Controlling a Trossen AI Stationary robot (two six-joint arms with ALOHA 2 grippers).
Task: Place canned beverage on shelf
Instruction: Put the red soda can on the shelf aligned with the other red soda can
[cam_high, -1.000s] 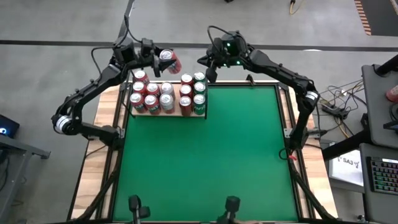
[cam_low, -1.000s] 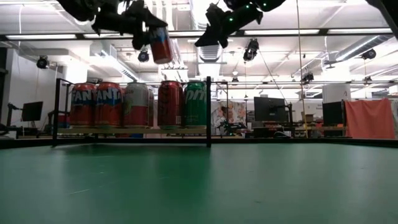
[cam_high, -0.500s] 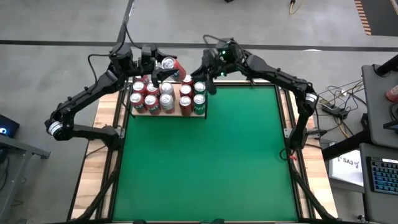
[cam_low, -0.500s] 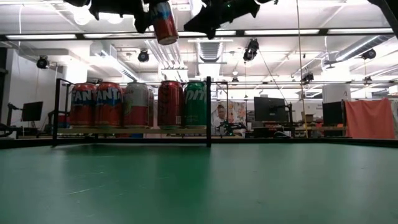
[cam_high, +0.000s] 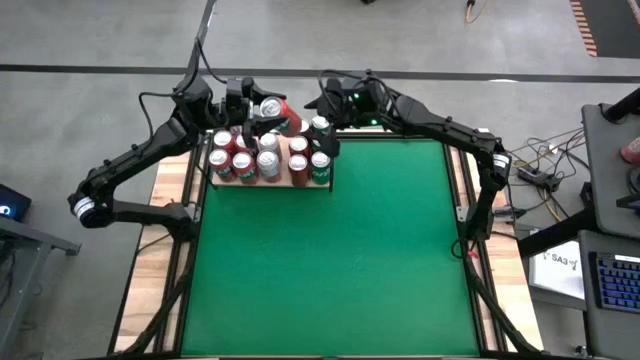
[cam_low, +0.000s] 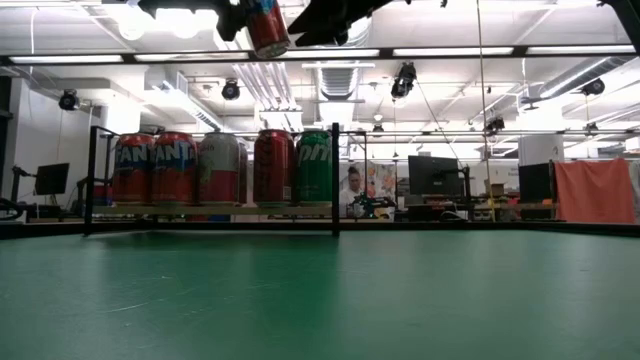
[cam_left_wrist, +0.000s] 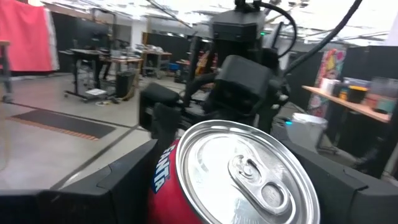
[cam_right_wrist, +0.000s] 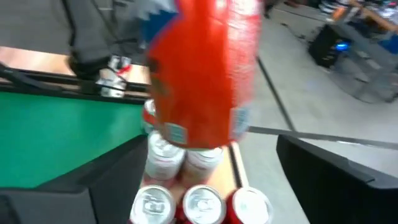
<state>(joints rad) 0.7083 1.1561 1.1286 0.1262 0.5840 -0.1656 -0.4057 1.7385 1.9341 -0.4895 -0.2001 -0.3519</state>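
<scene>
A red canned beverage (cam_high: 276, 113) hangs tilted in the air over the shelf (cam_high: 270, 184), a pale wood panel with black rods at the table's far left. My left gripper (cam_high: 262, 118) is shut on it. The can's silver top (cam_left_wrist: 245, 177) faces the left wrist. My right gripper (cam_high: 306, 108) comes from the table's right and stands open at the can's other end. In the right wrist view its fingers (cam_right_wrist: 93, 186) stand wide on either side of the can (cam_right_wrist: 205, 74), apart from it. In the low view the can (cam_low: 268, 27) sits high above the shelf's cans. My left gripper pinches the can's red side wall (cam_left_wrist: 163, 174) just below the top rim, one finger (cam_left_wrist: 106, 186) on each side. The fingers come about level from the table's left and lie along the can. The can is lifted clear and tilted, its bottom toward my right gripper.
Several cans (cam_high: 245, 160) stand upright in rows on the shelf, red, silver and green (cam_low: 313, 165). Black rods (cam_low: 334, 180) rise at its corners. The green felt (cam_high: 340, 260) stretches over the middle and near part of the table. Desks and screens fill the room behind.
My left gripper has carried the can toward the table's near side and a little up, over the shelf's far side. My right gripper has moved toward the table's left, up to the can's free end, and has opened.
</scene>
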